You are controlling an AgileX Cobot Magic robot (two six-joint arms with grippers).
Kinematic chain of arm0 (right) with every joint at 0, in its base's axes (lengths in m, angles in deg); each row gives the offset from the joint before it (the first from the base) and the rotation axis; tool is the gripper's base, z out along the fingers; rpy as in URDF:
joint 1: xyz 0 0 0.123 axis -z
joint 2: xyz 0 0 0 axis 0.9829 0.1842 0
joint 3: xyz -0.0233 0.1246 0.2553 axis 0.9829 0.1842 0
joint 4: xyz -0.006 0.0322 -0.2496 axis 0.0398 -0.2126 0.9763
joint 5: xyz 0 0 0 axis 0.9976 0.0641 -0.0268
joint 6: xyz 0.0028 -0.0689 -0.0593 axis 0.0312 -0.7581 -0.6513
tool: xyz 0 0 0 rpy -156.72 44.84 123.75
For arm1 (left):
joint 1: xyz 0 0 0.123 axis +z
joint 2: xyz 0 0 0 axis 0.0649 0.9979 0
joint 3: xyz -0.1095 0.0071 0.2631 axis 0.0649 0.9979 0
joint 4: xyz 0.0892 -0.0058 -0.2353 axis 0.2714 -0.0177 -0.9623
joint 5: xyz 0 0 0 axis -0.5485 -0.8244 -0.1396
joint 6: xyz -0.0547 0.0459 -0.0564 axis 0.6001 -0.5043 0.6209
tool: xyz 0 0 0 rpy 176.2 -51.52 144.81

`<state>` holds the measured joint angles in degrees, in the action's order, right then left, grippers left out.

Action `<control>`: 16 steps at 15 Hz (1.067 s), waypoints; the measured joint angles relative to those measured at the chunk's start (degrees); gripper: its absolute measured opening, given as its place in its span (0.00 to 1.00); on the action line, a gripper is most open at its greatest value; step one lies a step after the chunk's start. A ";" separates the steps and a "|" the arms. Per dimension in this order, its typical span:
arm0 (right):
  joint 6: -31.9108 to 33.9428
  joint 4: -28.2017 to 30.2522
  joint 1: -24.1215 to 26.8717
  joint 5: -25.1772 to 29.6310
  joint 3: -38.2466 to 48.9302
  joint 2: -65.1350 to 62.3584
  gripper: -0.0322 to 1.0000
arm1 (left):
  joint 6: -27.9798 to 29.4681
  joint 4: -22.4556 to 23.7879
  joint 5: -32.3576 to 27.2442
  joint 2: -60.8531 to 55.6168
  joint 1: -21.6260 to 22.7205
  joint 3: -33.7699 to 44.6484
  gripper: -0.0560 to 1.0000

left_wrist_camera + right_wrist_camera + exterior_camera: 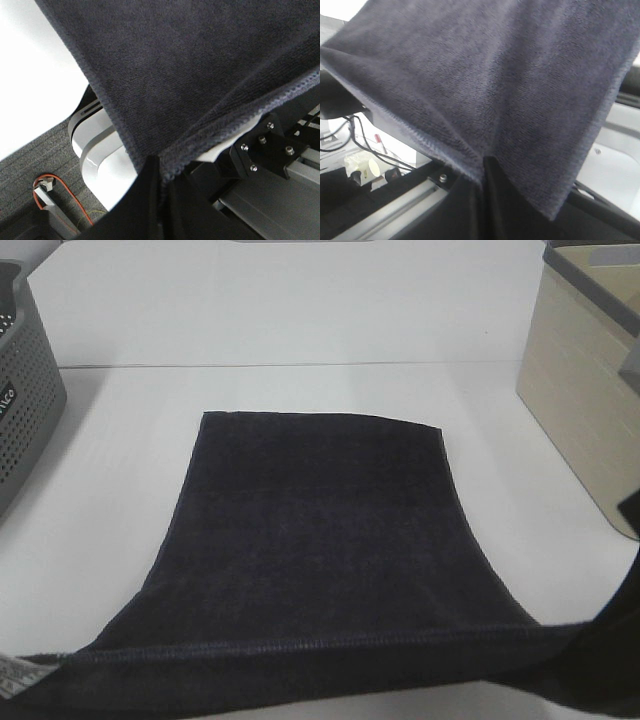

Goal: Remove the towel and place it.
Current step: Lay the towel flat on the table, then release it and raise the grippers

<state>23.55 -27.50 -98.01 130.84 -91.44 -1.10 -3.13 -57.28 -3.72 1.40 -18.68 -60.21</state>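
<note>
Towel (pixel 320 540) is lying across the middle of the white surface (pixel 300 310). It is dark navy-black terry. The far short edge is resting flat on the surface. The near hemmed edge is lifting off it and stretching taut between both grippers along the bottom of the exterior high view. Cloth is sloping from the raised near hem down to the flat far end. A small white tag (pixel 15 677) is showing at the near-left corner.

Left gripper (pixel 162 172) is clamping closed on the towel (pixel 200 65). In the left wrist view the dark fingers are meeting on the stitched hem at a corner, and the cloth is fanning away from the pinch. Right gripper (pixel 483 161) is doing likewise, closed on the towel (pixel 495 75), with fabric puckering into folds where the fingers are biting.

Grey perforated basket (pixel 25 390) is sitting at the left edge of the surface, well apart from the towel. Beige bin (pixel 575 380) with a dark rim is standing at the right, also apart from it. Towel is lying between the two, outside both.

Past the surface edge, the left wrist view is catching grey carpet (pixel 30 165), an orange cable (pixel 60 192) and a metal frame rail (pixel 280 200). Contents of basket and bin: cannot tell.
</note>
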 joint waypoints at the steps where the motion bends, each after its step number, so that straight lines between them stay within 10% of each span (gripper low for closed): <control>1: 0.00 0.11 0.00 0.00 1.89 0.40 0.05 | 1.26 0.23 0.06 0.23 -1.43 0.92 0.05; 16: -11.00 3.72 0.00 -0.17 4.53 27.44 0.05 | 4.93 -0.86 2.41 21.49 -7.73 3.32 0.05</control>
<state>12.55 -23.78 -98.01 130.67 -86.91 26.35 1.80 -58.14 -1.31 22.88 -26.41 -56.89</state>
